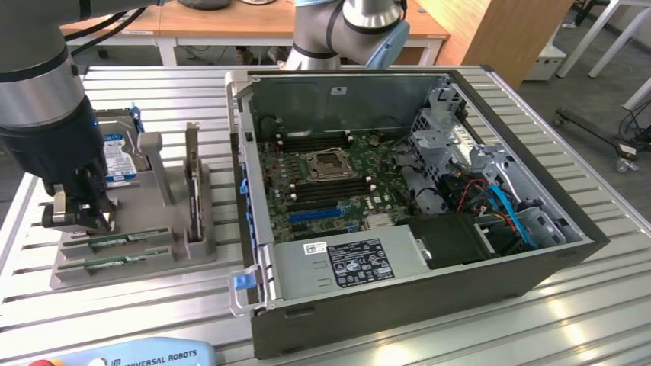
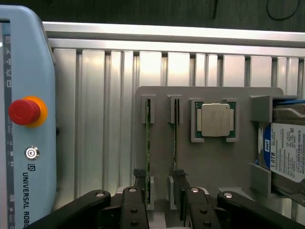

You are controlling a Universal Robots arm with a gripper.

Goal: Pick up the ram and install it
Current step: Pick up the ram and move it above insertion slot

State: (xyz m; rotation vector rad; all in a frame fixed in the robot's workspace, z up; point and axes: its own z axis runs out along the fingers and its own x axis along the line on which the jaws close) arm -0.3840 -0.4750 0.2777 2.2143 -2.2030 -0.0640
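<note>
The arm (image 1: pixel 41 99) reached in from the exterior view's left, its wrist turned straight down over the near end of the grey holder (image 1: pixel 152 255) beside the open case (image 1: pixel 407 191). The gripper (image 1: pixel 84 221) hung low over the holder, close above its slots. In the wrist view the gripper (image 2: pixel 158 179) was open and held nothing, its two black fingers (image 2: pixel 138 191) spread to either side of a slot.

The ram (image 2: pixel 147 138) stood on edge in the holder slot nearest the pendant (image 2: pixel 24 71) and ran between the two fingers; whether they touched it could not be told. The second stick (image 2: pixel 175 138) stood in the next slot, in line with the other finger. Past it the processor (image 2: pixel 216 119) sat in its pocket, and the drive (image 2: pixel 286 152) stood at the holder's far end. In the exterior view both sticks lay in the holder, the ram (image 1: pixel 114 263) nearer the pendant (image 1: pixel 122 357)
</note>
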